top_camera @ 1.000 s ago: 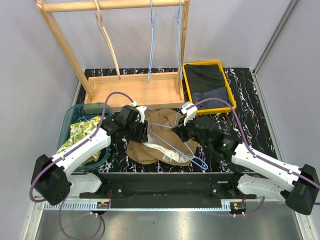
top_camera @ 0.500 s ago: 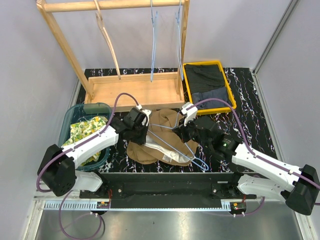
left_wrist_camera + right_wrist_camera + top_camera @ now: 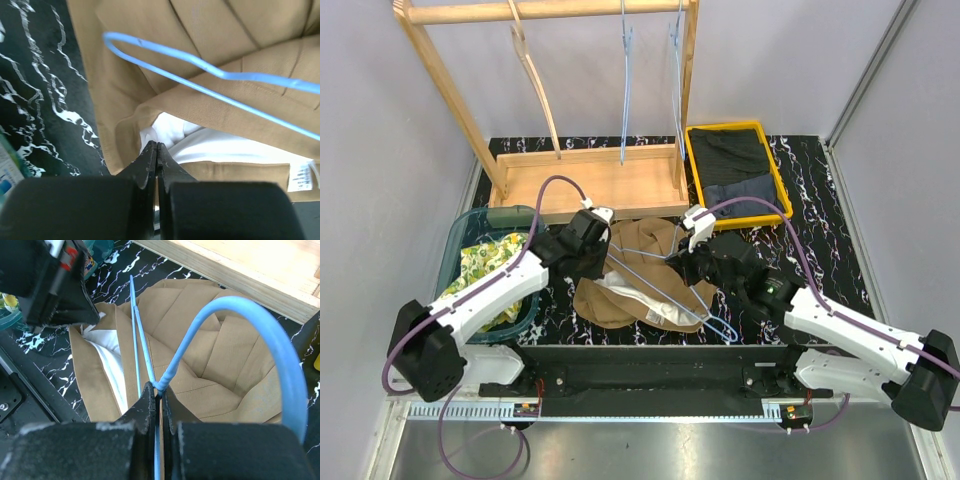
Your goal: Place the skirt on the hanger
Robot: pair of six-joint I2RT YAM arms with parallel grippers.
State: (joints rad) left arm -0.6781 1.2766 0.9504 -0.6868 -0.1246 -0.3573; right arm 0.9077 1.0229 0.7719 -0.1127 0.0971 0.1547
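Observation:
A tan skirt [image 3: 650, 240] with white lining [image 3: 210, 145] lies crumpled on the black marbled table between the arms. Across it lies a blue wire hanger [image 3: 665, 290]. My right gripper [image 3: 159, 386] is shut on the hanger's twisted neck [image 3: 167, 377], with the hook [image 3: 270, 335] arching up to the right. At the skirt's left edge my left gripper [image 3: 156, 145] is shut, its tips empty above the white lining. In the top view the left gripper [image 3: 605, 262] and right gripper [image 3: 682, 262] face each other over the skirt.
A wooden clothes rack [image 3: 585, 180] stands at the back, with a wooden hanger [image 3: 535, 70] and blue wire hangers [image 3: 625, 80] on it. A yellow tray [image 3: 692, 170] with dark clothes is at the back right. A teal bin [image 3: 455, 245] with patterned cloth sits left.
The left gripper's jaws have closed at the skirt's left edge, and the left arm has shifted slightly. The right arm and the hanger have stayed in place.

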